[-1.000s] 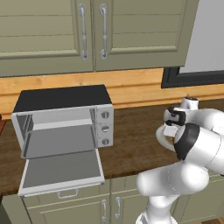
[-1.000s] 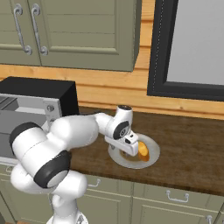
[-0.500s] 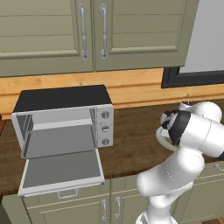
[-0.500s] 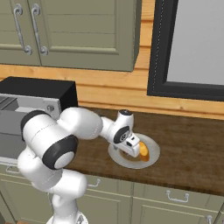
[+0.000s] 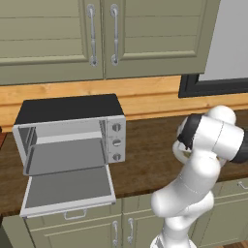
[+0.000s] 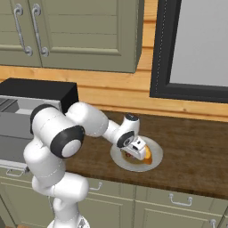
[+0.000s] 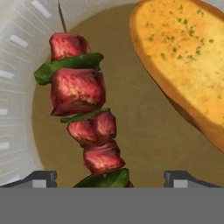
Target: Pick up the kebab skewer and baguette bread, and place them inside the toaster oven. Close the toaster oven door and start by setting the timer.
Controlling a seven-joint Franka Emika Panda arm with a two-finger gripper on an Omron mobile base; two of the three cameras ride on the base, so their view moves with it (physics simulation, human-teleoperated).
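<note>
**Arm reaching low to your right, jaws spread**

Your arm rises from the base, folds at its dark elbow joint and stretches forward and to the right, with the wrist bent downward. Your gripper (image 6: 136,149) points down, close over the surface beneath it. In the hand view both dark fingertips (image 7: 43,178) stand far apart at the two sides of the lower edge, with nothing pinched between them.
</note>
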